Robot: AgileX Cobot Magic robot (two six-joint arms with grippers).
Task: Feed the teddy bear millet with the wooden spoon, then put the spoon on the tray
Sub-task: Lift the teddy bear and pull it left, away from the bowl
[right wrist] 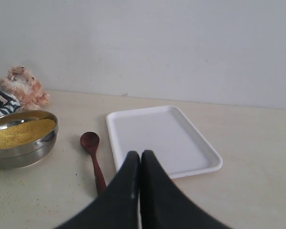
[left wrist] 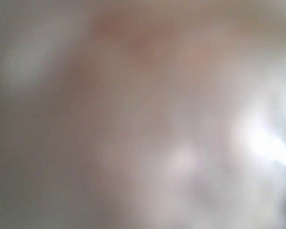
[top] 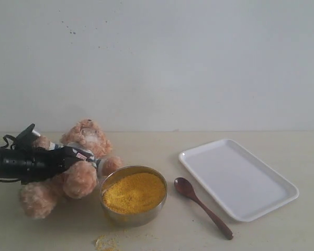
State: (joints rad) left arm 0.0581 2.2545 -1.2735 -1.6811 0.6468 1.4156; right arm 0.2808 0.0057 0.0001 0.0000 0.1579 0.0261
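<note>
Right gripper [right wrist: 139, 153]: fingers pressed flat together with nothing between them. It hangs above the table [top: 282, 230], with the tips aimed at the tray [right wrist: 162, 138].
Left gripper [top: 76, 157]: lies across the teddy bear [top: 86, 137] at its striped chest, tips sunk in the plush. You can't tell whether it is clamped or apart.
Left wrist camera: pure blur, so you get nothing usable from it.
Teddy bear: left of the steel bowl [top: 133, 217] in the exterior view, tipped back with its face up. One paw is just beside the bowl's rim.
Millet [top: 133, 192]: heaped in the steel bowl, close to the rim.
Crumbs [top: 105, 243]: a few lie on the table in front of the bowl.
Wooden spoon [top: 201, 205]: flat on the table between bowl and tray, touching neither. The bowl end points toward the wall [top: 157, 63], and the handle slants toward the tray's near corner.
Tray: right of the spoon, set at an angle.
In the way: the left arm covers the bear's torso. You see only its head, paws, both legs and bits of its striped shirt.
</note>
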